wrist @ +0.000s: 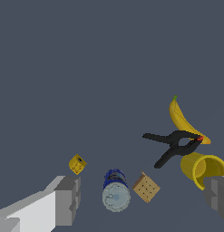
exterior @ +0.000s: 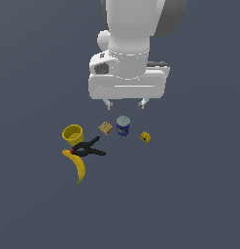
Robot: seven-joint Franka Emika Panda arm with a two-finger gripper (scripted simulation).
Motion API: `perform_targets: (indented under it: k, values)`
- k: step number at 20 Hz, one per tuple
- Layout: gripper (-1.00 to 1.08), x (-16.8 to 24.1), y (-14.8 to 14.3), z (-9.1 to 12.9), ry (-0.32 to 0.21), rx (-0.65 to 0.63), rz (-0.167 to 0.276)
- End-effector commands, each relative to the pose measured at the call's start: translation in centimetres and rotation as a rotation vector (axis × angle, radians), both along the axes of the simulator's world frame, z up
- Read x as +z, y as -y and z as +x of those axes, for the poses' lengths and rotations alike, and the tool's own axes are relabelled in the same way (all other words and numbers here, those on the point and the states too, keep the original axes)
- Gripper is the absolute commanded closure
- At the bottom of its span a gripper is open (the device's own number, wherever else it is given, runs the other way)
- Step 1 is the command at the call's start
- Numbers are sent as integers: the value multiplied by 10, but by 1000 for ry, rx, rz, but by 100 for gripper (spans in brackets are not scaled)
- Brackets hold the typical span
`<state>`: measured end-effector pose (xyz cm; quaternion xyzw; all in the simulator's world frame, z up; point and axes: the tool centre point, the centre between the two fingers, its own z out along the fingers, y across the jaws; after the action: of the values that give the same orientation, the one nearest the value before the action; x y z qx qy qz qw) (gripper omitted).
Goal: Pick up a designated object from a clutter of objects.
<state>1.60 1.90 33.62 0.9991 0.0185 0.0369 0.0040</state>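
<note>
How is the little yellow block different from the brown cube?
The little yellow block is bright yellow-orange with dark spots; the brown cube is tan with a grid of lines. The yellow block looks smaller. It sits alone on one side of the blue can; the brown cube sits on the other side. Both are boxy and tilted.

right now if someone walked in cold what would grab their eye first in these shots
First the big white arm hanging over the grey floor, its gripper open above the clutter. Below it the bright yellows stand out: the yellow cup and the banana on the exterior view's left, with the black clamp lying between them. The blue can stands mid-row, and the tiny yellow-orange block sits alone to its right.
</note>
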Motion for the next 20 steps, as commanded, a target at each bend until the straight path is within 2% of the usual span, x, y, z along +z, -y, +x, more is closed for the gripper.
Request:
perform_targets:
  k: [1,11,20]
  values:
    - [-92,0,0,0,0,0,0]
    - [-92,0,-16,6,8,2,33]
    - [-92,-19,-22,6,3,50,22]
